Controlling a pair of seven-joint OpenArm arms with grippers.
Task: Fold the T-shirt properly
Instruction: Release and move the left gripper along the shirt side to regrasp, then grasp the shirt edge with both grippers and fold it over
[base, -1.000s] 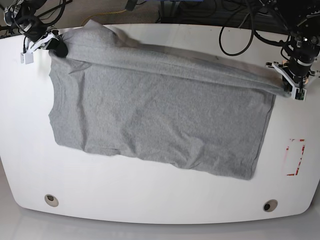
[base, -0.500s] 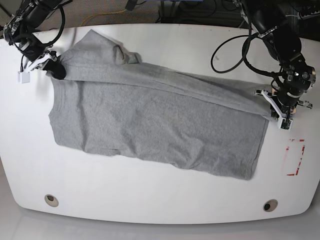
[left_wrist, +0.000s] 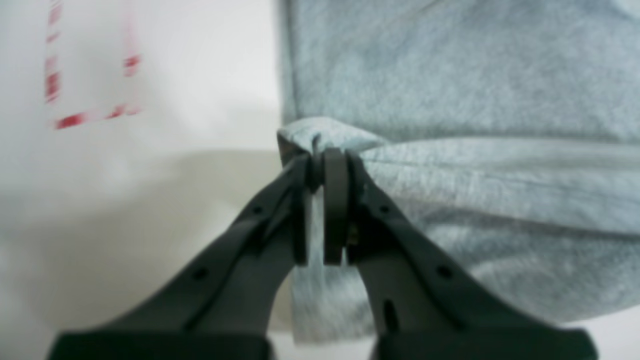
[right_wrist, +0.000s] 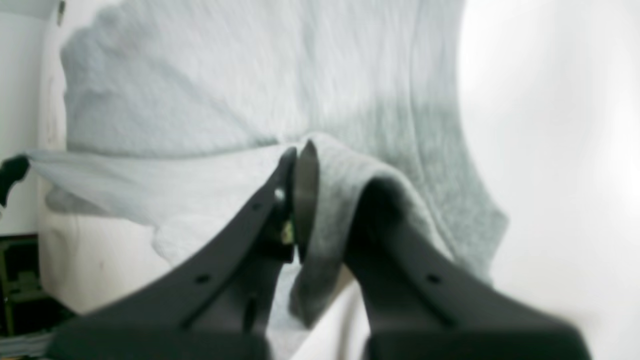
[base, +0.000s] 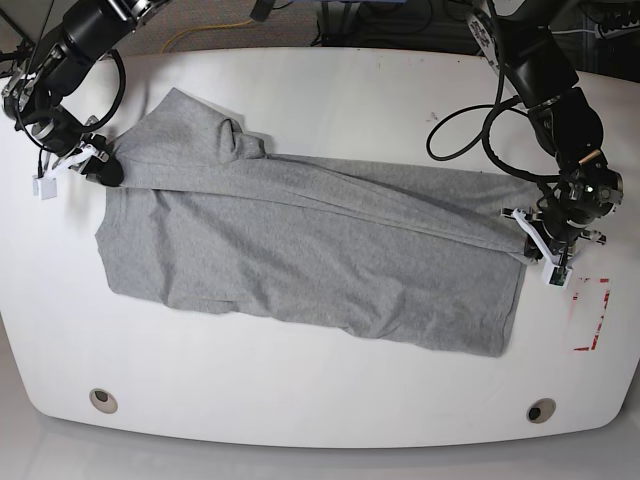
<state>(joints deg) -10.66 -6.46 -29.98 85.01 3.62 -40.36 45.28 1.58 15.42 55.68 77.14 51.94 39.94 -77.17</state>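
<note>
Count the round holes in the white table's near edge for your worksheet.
2: one hole at the near-left corner of the table, another hole at the near-right. The T-shirt may hide more.

Soft, matt heather-grey cloth T-shirt (base: 300, 250) lies on a smooth, slightly glossy white table (base: 300, 400).

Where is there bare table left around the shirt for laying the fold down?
Free: the wide white strip of table between the T-shirt hem edge and the near rim, and the far strip beyond the lifted fold. Tighter: the right gripper and left gripper, both shut on the cloth, and the red marking.
</note>
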